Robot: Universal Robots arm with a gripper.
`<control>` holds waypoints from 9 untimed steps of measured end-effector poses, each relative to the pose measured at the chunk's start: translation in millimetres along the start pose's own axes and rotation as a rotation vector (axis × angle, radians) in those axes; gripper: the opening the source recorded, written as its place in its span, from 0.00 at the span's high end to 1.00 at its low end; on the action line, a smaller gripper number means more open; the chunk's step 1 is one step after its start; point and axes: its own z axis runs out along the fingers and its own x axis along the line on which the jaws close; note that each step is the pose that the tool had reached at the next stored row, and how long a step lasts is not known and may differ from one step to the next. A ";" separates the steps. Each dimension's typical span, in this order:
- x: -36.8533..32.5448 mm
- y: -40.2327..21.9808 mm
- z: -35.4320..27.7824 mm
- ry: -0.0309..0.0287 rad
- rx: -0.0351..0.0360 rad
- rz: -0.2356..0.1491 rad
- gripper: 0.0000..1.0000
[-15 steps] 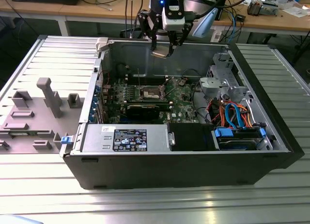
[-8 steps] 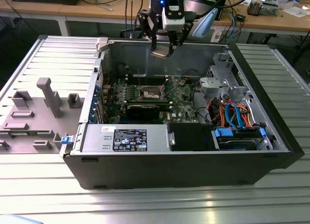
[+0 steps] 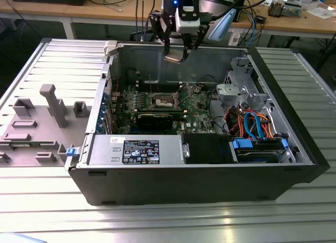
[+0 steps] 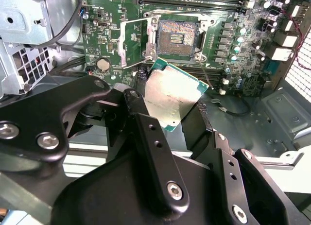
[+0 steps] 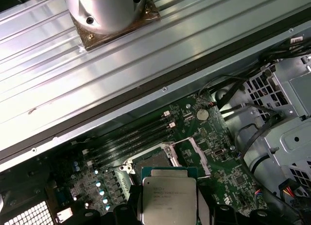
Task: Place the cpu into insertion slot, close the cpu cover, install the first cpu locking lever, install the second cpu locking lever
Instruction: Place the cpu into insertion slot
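Cpu [image 4: 172, 96], a small flat square chip with a silver-grey metal lid and green rim, hangs well above the open black computer case [image 3: 184, 185], clamped by two opposite edges in the black gripper [image 4: 167, 102]. It looks light and rigid, with a slick lid and probably a delicate underside, so the edge hold suits it. Below, the square metal-rimmed insertion slot [image 4: 177, 38] in the green circuit board [image 4: 109, 16] lies bare, with the thin metal cpu cover [image 4: 133, 43] swung open beside it.
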 end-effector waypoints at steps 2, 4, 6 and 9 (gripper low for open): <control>0.0 0.0 0.0 -0.0003 -0.0001 0.003 0.46; 0.0 0.0 0.0 -0.0006 -0.0002 0.006 0.46; 0.0 0.0 0.0 -0.0006 -0.0002 0.007 0.46; 0.0 0.0 0.0 -0.0006 -0.0002 0.007 0.46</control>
